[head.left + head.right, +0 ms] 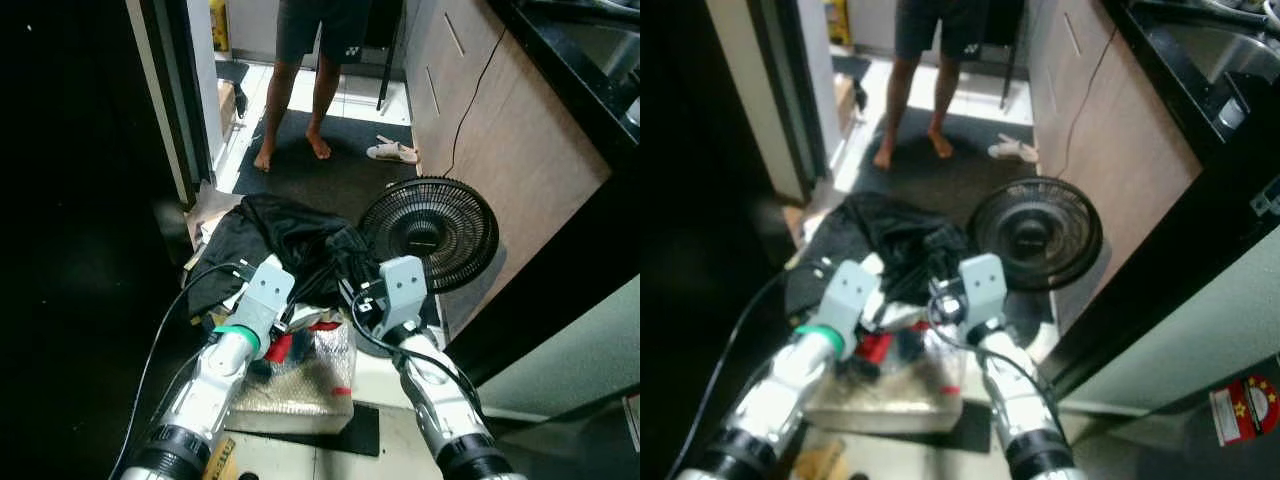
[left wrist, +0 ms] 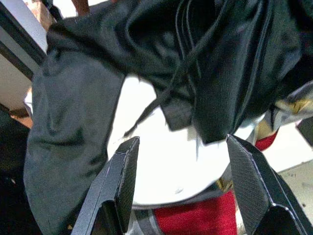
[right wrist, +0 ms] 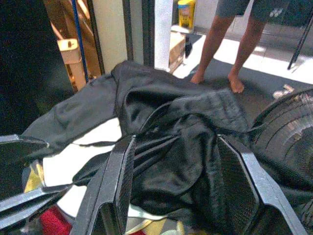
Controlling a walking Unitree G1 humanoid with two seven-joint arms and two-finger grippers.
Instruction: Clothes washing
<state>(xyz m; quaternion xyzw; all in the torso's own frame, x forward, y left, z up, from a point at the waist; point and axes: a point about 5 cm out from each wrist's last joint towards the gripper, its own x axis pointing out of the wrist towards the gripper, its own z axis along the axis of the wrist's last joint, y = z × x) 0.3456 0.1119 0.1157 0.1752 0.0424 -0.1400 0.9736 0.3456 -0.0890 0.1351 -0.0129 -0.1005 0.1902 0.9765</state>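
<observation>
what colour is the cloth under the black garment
White cloth, under the black garment; clearest in the left wrist view.

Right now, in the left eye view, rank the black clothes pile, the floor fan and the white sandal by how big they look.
1. black clothes pile, though it looks close to the fan
2. floor fan
3. white sandal, clearly smallest, though it lies farther away

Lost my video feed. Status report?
Left gripper and right gripper open, over black clothes. Nothing gripped. Fan beside pile; person standing beyond.
</observation>
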